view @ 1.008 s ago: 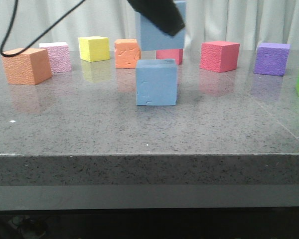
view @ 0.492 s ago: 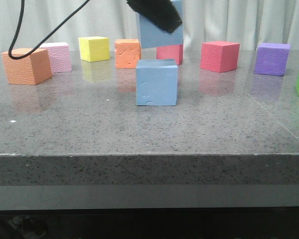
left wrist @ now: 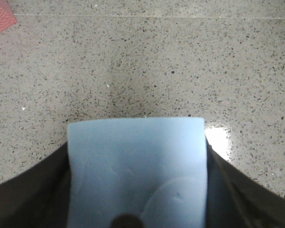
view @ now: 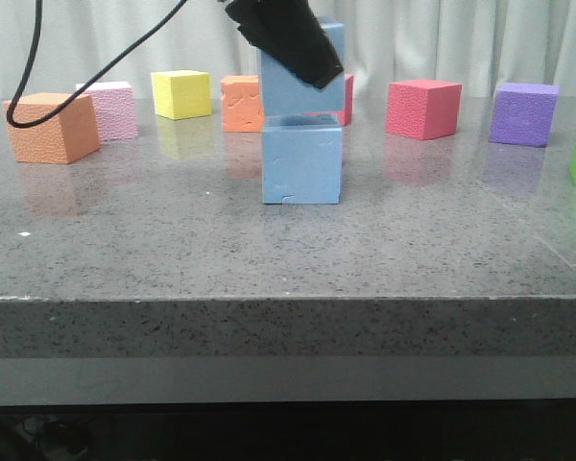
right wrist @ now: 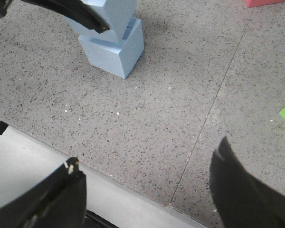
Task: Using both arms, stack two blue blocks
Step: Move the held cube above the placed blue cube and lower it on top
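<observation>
Two blue blocks are in play: one sits on the table [view: 125, 240], and you have the other, the top block [view: 302, 82], clamped between the left gripper's [view: 286, 38] jaws, right over the bottom block [view: 301, 159] and at or very near its top face.

The main risk is misalignment. In the front view the top block sits a little off to one side of the bottom one, and the right wrist view shows it turned slightly against the bottom block [right wrist: 115, 47]. Let go like that and it may settle crooked, overhang, or tip off. Pressing down too far could squash the foam or shove the bottom block along the table. Opening the jaws unevenly could drag the top block sideways.

You cannot tell whether the two faces are actually touching, though the seam is in open view. In the left wrist view the top block [left wrist: 135, 171] fills the space between the jaws and hides the bottom block completely. The right gripper [right wrist: 147, 190] hangs with its jaws wide apart, holding nothing, well away from the stack near the table edge.
</observation>
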`<state>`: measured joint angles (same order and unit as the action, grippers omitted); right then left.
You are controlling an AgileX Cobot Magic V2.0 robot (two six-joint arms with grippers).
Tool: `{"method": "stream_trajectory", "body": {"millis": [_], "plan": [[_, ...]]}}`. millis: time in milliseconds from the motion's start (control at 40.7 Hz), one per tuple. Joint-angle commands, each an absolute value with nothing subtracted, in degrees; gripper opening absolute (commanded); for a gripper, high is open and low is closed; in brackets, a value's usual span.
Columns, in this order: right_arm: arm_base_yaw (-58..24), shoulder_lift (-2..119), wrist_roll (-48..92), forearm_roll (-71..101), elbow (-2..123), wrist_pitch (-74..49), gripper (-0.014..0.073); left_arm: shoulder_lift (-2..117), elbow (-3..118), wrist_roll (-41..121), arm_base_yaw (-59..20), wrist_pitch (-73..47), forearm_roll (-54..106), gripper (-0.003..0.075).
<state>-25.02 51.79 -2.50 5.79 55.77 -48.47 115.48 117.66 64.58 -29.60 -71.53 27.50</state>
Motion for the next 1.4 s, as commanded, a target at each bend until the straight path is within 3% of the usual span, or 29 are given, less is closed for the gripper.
{"method": "stream_trajectory", "body": {"millis": [0, 295, 565, 1032, 1376], "plan": [[-24.79, 51.43, -2.45, 5.56, 57.17, -44.77, 0.0547, 112.21, 119.05, 65.49, -29.76, -73.7, 29.77, 0.0318], [-24.79, 51.43, -2.45, 5.56, 57.17, -44.77, 0.0547, 112.81, 119.05, 67.44, -29.76, -73.7, 30.35, 0.0326], [-24.79, 51.43, -2.45, 5.56, 57.17, -44.77, 0.0547, 112.81, 118.68, 67.44, -29.76, -73.7, 30.69, 0.0444], [-24.79, 51.43, -2.45, 5.56, 57.17, -44.77, 0.0547, 112.81, 118.68, 67.44, -29.76, -73.59, 30.69, 0.0561], [-24.79, 51.43, -2.45, 5.56, 57.17, -44.77, 0.0547, 110.93, 118.68, 67.08, -29.76, -71.68, 30.96, 0.057]]}}
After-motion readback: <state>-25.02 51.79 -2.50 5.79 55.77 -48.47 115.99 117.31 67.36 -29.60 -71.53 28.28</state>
